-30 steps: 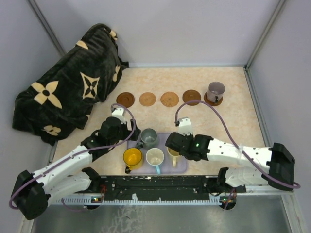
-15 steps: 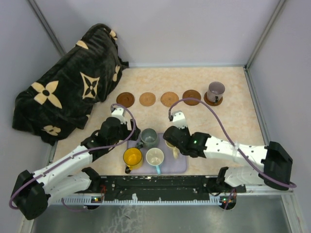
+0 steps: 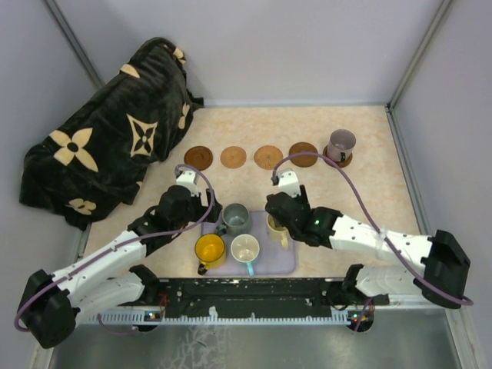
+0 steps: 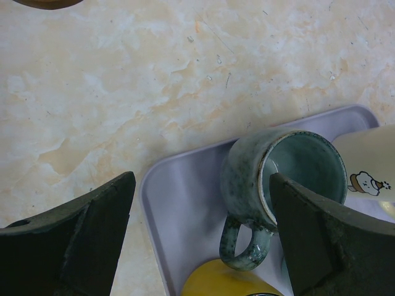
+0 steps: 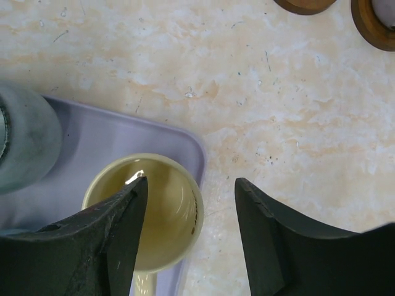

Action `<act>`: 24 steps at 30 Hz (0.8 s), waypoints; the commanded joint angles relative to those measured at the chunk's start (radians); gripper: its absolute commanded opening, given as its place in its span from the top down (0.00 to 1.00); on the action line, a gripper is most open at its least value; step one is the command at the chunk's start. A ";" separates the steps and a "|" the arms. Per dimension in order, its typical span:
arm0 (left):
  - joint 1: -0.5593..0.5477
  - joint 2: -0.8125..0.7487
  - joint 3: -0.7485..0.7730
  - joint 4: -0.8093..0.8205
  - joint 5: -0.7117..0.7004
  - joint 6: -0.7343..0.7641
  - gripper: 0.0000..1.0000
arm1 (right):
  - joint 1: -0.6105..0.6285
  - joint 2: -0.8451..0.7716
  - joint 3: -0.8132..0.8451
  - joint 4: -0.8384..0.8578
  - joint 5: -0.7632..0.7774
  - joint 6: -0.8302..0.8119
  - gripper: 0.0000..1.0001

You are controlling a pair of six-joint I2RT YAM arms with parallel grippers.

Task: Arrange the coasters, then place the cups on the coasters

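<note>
Cups are mid-transfer: the mauve cup already sits on the rightmost of the coasters, which lie in a row beyond the lavender tray, while four remain on that tray. The step in hand looks like picking the pale yellow cup at the tray's far right corner. It stands upright, long axis vertical, mouth up, handle towards the tray's near edge. The right gripper hangs over it with jaws apart, one finger above the mouth and one outside the wall; next it likely must drop and pinch the rim. The left gripper, jaws wide apart, has one finger over the mouth and one out left of the grey-green cup at the tray's far side
</note>
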 commanded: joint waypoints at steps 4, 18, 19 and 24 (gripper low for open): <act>-0.007 -0.011 0.006 0.003 -0.009 0.008 0.04 | -0.008 -0.166 0.102 -0.124 -0.071 0.056 0.41; -0.007 0.000 0.019 -0.003 0.015 0.015 0.04 | 0.102 -0.211 0.023 -0.305 -0.260 0.290 0.51; -0.006 -0.001 0.020 -0.003 0.015 0.016 0.04 | 0.110 -0.207 0.015 -0.303 -0.262 0.299 0.51; -0.007 -0.008 0.018 -0.008 0.011 0.014 0.04 | 0.119 -0.189 -0.014 -0.279 -0.271 0.319 0.51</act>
